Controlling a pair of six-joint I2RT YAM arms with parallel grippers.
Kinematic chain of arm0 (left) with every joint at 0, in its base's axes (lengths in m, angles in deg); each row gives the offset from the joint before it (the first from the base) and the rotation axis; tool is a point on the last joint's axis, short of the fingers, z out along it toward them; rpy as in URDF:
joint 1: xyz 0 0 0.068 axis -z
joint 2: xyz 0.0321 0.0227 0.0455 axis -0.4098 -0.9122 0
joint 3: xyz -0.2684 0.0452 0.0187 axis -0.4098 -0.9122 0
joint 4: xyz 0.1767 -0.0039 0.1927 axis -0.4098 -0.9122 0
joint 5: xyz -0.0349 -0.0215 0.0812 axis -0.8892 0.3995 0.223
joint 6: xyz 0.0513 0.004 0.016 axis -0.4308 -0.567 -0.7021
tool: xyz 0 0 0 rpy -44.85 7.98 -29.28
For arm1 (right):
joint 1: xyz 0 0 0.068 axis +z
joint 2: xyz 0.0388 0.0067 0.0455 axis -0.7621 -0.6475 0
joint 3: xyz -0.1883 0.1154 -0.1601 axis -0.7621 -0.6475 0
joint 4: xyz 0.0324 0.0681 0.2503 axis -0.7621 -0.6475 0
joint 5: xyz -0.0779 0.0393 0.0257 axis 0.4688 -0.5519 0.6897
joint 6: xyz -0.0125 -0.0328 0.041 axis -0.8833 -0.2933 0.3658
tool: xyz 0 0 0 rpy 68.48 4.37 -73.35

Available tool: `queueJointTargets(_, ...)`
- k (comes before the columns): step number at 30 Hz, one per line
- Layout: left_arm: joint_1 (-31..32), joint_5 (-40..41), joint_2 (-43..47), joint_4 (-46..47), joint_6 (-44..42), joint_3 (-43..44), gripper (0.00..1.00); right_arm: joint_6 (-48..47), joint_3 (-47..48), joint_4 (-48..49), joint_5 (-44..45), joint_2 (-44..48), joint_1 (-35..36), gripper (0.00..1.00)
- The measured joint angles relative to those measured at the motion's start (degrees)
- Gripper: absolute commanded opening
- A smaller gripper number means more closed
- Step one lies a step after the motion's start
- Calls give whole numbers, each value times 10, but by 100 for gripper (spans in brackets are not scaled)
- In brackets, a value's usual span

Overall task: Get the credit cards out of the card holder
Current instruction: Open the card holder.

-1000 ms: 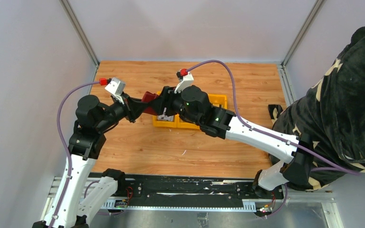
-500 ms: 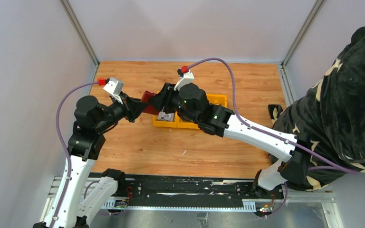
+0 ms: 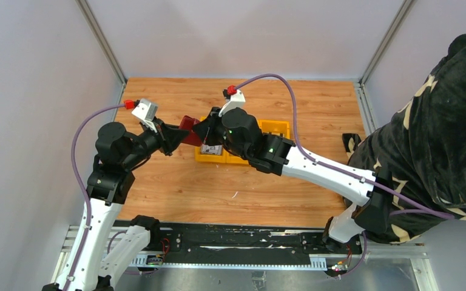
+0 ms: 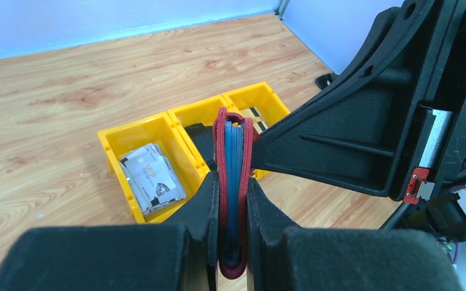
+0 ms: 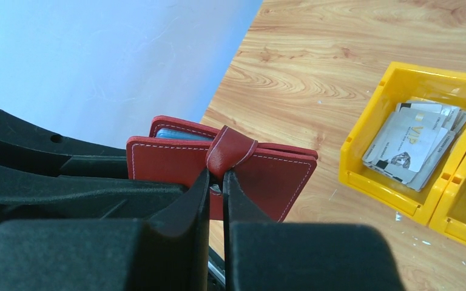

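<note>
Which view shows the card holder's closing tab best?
The right wrist view: the closing tab sits pinched between the right jaws. The left wrist view shows only its edge; the top view hides it.

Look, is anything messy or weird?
Nothing broken or spilled. The cards in the yellow bin lie in a crooked pile. The card holder is off the table: left gripper clamps it, right gripper pinches its tab.

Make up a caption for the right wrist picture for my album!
Right jaws pinch the tab of the red card holder, near a yellow bin with cards in it.
</note>
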Motion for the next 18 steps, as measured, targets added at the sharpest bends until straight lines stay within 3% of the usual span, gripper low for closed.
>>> queueJointTargets(13, 5, -35, 0, 2, -30, 2, 0, -43, -33, 3, 15, 37, 10, 0)
queueJointTargets(18, 9, -57, 1, -3, -51, 3, 0, -32, -75, 24, -18, 69, 1, 0)
